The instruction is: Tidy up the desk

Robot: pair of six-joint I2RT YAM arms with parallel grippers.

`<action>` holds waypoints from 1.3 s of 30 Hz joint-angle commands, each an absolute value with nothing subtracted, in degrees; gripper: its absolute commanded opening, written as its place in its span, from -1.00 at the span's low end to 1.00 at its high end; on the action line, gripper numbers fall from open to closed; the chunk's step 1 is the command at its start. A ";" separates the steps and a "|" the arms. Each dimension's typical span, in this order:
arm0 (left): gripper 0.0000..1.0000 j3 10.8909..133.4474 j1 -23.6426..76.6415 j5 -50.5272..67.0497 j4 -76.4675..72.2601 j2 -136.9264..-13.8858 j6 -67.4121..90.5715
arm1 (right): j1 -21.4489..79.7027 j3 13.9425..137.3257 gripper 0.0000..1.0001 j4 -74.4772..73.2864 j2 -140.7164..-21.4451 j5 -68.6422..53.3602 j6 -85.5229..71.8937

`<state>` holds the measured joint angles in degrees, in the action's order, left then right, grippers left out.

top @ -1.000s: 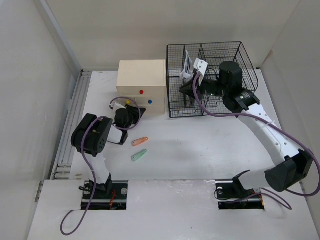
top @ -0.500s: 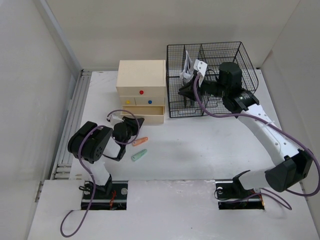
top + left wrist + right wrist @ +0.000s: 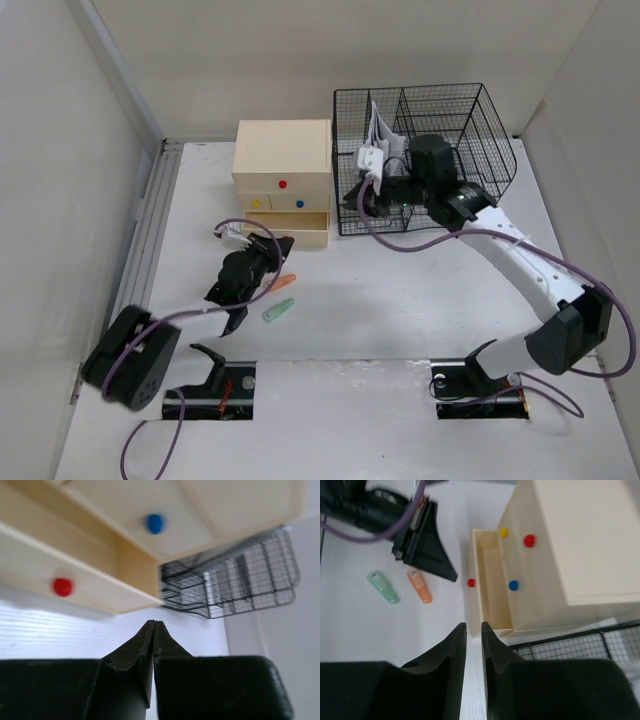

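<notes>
The desk (image 3: pixel 420 290) is a white tabletop holding a cream drawer box (image 3: pixel 283 172) whose bottom drawer (image 3: pixel 303 226) stands pulled out. My left gripper (image 3: pixel 281 246) is shut and empty, just in front of that drawer; in the left wrist view its tips (image 3: pixel 154 625) point under the blue knob. An orange capsule-shaped item (image 3: pixel 281 283) and a green one (image 3: pixel 278 311) lie by it. My right gripper (image 3: pixel 358 196) hovers at the front left corner of the black wire rack (image 3: pixel 440 160), slightly open and empty (image 3: pixel 472 626).
The rack holds a white bundle (image 3: pixel 380 125) in its back left compartment. A metal rail (image 3: pixel 140 260) runs along the desk's left side and white walls close it in. The right wrist view shows the open drawer (image 3: pixel 490 580) from above, with nothing visible inside it.
The bottom drawer came out, then the left arm drew back toward its base and its jaws closed. The right gripper came out of the rack, shifting left and forward, jaws parting slightly.
</notes>
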<state>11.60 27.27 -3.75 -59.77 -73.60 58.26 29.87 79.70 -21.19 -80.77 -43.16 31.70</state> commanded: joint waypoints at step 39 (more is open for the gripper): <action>-0.11 37.52 36.04 -5.62 2.99 -5.09 7.47 | 56.25 110.47 0.00 -41.04 -132.36 -24.08 52.12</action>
<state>37.04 36.34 -6.79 5.48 -3.38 7.84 55.88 107.53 -40.53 -130.50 -24.34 52.51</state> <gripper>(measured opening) 0.449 0.498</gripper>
